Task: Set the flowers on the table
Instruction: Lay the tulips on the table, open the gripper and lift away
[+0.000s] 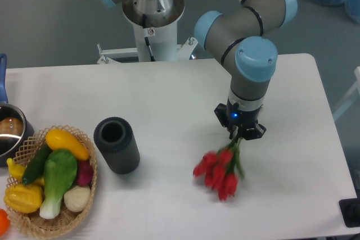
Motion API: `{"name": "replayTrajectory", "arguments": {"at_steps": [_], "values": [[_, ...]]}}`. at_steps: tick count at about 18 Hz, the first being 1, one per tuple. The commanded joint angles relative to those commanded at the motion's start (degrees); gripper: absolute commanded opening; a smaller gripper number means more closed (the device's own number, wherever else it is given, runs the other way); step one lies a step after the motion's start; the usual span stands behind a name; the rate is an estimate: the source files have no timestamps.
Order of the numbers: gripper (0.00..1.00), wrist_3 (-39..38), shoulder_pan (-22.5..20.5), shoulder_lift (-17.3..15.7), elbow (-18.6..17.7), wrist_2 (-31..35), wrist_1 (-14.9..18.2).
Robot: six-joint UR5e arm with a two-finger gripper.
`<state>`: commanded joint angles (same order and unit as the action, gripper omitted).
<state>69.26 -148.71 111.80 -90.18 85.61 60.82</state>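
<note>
The flowers (pixel 218 171), a small bunch of red tulips with green stems, lie low at the white table (pixel 169 94), right of centre near the front; whether the buds touch the surface is unclear. My gripper (pixel 241 135) points down right above the stems and is shut on them at their upper end. The buds point toward the front left. The fingertips are mostly hidden behind the gripper body and the stems.
A dark grey cylinder vase (pixel 116 144) stands to the left of the flowers. A wicker basket (pixel 53 226) with vegetables sits at the front left corner. A metal pot (pixel 10 130) is at the left edge. The arm's base (pixel 152 15) stands behind the table.
</note>
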Motion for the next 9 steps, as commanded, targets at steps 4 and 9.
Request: {"name": "replayTrajectory", "arguments": {"at_steps": [4, 9], "values": [[1.00, 0.09, -2.71, 0.09, -0.26, -0.09, -2.54], [1.00, 2.18, -7.03, 0.00, -0.61, 0.00, -2.99]]}}
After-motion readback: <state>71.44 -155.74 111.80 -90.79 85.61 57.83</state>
